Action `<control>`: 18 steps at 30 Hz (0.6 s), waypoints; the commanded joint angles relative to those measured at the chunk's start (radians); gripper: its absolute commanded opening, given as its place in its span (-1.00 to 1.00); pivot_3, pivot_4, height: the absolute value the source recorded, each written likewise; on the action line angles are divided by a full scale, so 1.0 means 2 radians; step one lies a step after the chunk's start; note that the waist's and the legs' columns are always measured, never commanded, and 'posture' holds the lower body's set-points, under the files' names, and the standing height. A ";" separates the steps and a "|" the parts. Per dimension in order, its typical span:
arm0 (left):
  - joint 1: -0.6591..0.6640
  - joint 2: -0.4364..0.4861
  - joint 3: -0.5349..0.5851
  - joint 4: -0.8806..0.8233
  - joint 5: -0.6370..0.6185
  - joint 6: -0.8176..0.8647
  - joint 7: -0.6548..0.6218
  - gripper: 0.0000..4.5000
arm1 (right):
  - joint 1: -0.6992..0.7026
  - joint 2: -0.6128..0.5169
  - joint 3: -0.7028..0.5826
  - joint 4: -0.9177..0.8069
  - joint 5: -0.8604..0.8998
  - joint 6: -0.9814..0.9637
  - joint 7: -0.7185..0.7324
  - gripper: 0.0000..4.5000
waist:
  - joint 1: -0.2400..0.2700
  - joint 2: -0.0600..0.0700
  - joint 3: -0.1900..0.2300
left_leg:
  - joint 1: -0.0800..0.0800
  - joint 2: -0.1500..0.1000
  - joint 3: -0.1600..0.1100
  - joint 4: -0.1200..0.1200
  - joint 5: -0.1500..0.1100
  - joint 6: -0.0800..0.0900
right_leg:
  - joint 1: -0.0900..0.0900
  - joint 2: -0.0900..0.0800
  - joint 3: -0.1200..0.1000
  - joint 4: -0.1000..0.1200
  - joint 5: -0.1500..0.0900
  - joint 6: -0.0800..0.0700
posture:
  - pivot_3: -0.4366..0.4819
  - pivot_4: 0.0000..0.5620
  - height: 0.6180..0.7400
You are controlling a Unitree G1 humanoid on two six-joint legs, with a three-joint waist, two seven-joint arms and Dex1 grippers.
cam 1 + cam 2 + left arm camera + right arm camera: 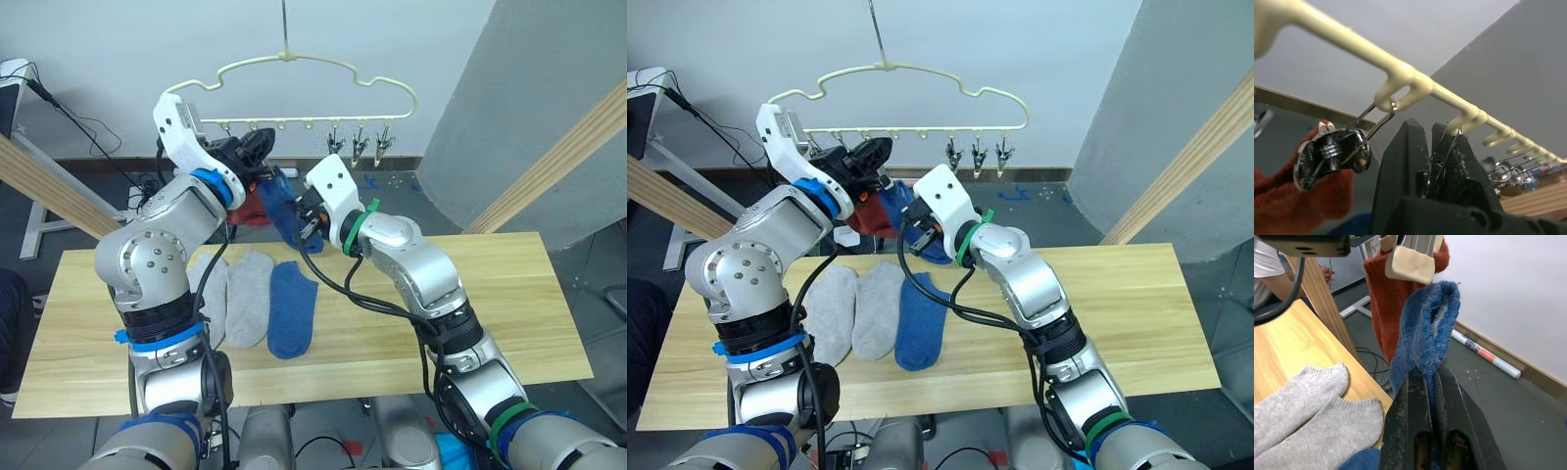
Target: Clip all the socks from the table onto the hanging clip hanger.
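— Pale yellow clip hanger high in the upper middle of the frame, hung by its hook, small metal clips along the straight bar.

— And up at that bar?

— Left gripper, fingers pressed close on one metal clip. Just beside it, a second clip biting a rust red sock, left of centre, hanging free.

— Right gripper?

— Clamped tight on a blue sock, cuff gaping above the fingertips, held up near the red one in the middle of the frame. Touching or just apart, hard to say.

— Down on the table?

— Pale wood planks across the lower half. Three socks flat, left of centre: two light grey socks side by side, edges overlapping, then another blue sock against the right-hand grey. Remaining red sock possibly behind the arms, not clear.
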State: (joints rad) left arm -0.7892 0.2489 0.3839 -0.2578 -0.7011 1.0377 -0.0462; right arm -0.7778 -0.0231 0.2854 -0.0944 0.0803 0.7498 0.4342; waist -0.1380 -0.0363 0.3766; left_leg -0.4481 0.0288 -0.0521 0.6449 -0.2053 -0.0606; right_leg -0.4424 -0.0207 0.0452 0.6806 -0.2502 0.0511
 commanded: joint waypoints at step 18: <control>-0.009 -0.005 -0.003 0.003 -0.007 -0.026 0.013 -0.91 | 0.022 0.025 0.030 -0.068 0.028 0.039 -0.002 -0.98 | -0.001 0.000 0.000 | 0.000 0.000 0.000 0.000 0.000 0.000 | 0.000 0.000 0.000 0.000 0.000 0.000 | -0.59 0.24 1.00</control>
State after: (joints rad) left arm -0.7917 0.2373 0.3787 -0.2338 -0.7062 1.0085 -0.0273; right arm -0.7323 0.0082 0.3369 -0.1997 0.1179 0.8391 0.4319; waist -0.1393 -0.0364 0.3766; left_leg -0.4484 0.0287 -0.0523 0.6456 -0.2053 -0.0606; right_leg -0.4424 -0.0206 0.0452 0.6809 -0.2501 0.0511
